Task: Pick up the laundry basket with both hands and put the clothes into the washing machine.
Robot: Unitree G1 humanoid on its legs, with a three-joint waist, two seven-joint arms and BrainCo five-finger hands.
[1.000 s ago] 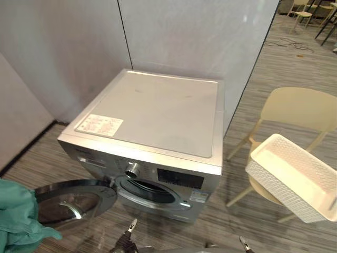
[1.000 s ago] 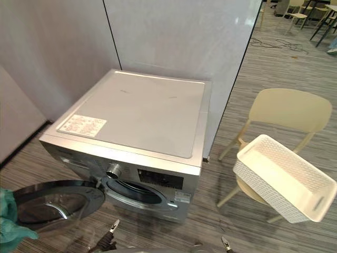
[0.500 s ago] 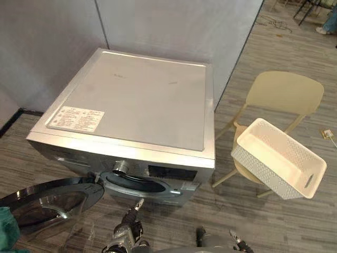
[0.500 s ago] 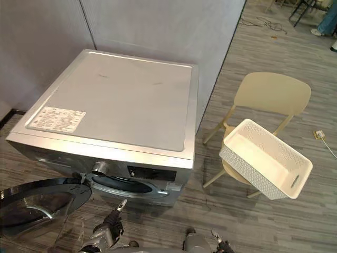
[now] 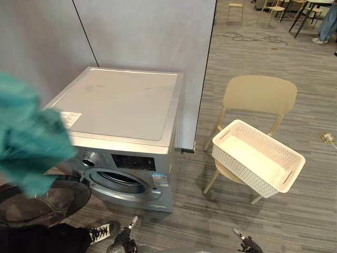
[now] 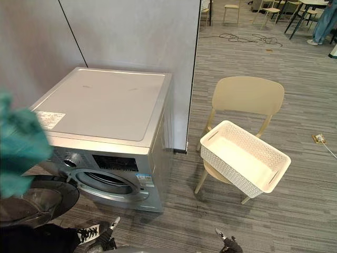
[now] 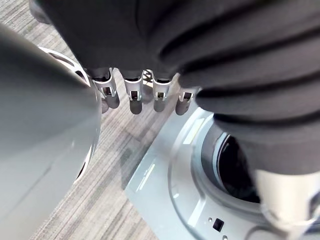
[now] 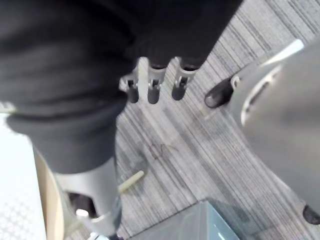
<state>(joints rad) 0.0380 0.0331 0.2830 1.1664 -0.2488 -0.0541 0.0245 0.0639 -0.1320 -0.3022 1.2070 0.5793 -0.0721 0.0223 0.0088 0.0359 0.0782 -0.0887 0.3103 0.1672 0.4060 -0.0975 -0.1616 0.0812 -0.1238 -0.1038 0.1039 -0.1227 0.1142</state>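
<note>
by the washing machine (image 5: 126, 105) your left hand (image 7: 132, 97) and right hand (image 8: 150, 90) hang loose-fingered, empty — out of your grasp, the teal cloth (image 5: 29, 132) could drop short of the drum (image 5: 118, 179).

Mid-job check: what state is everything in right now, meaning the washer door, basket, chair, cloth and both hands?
Washing machine: door swung open, drum mouth exposed.
Laundry basket: empty, resting on the chair seat.
Chair: upright, beside the machine.
Teal cloth: up in the air at the machine's left; what holds it cannot be seen.
Left hand: fingers relaxed, holding nothing.
Right hand: fingers relaxed, holding nothing.
</note>
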